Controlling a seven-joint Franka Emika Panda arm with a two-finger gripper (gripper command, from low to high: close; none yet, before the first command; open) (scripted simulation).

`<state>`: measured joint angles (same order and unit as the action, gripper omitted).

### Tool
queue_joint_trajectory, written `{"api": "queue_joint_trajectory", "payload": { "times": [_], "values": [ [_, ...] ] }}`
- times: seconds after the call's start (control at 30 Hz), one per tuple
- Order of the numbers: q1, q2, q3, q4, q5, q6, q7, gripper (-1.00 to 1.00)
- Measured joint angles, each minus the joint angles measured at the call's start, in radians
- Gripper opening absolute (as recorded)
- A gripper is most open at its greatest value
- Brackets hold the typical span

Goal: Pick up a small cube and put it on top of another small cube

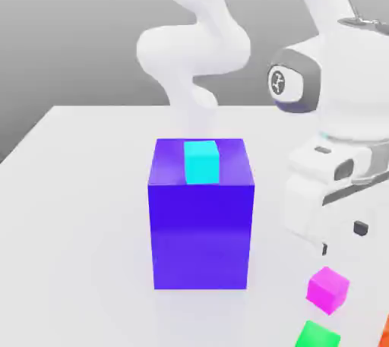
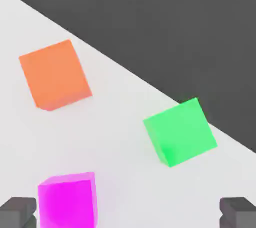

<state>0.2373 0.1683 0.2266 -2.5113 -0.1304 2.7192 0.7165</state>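
Note:
A small magenta cube (image 1: 328, 289) (image 2: 68, 199) rests on the white table near the exterior view's lower right. A green cube (image 1: 317, 335) (image 2: 179, 131) and an orange cube (image 1: 385, 332) (image 2: 55, 74) lie close by, near the table's edge. My gripper (image 1: 343, 238) (image 2: 128, 214) hangs just above these cubes, open, with nothing between its dark fingertips (image 2: 18, 212). In the hand view the magenta cube sits right beside one fingertip, off the midline between the two. A cyan cube (image 1: 201, 161) sits on top of a tall blue block (image 1: 201, 224).
The tall blue block stands mid-table, to the exterior view's left of my hand. The table edge (image 2: 150, 86) runs close to the green and orange cubes, with dark floor beyond. My white arm arches over the back of the table.

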Motion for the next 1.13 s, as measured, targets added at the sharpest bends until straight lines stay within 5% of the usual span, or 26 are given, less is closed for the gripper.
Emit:
{"api": "queue_joint_trajectory", "payload": {
  "times": [0.2,0.23,0.47,0.63,0.9,1.03,1.07,1.13],
  "values": [
    [0.072,0.218,-0.063,0.021,-0.093,0.147,0.059,0.0],
    [0.084,0.244,-0.078,0.027,-0.105,0.168,0.068,-1.0],
    [0.084,0.246,-0.078,0.027,-0.108,0.169,0.071,-1.0],
    [0.036,0.09,-0.012,-0.006,-0.019,0.047,0.005,-1.0],
    [-0.019,0.111,-0.101,0.243,0.072,-0.174,0.204,-1.0],
    [-0.011,0.23,-0.132,0.28,0.059,-0.092,0.245,-1.0],
    [-0.008,0.25,-0.135,0.282,0.055,-0.074,0.249,1.0],
    [-0.008,0.25,-0.135,0.282,0.055,-0.074,0.249,1.0]
  ]
}}
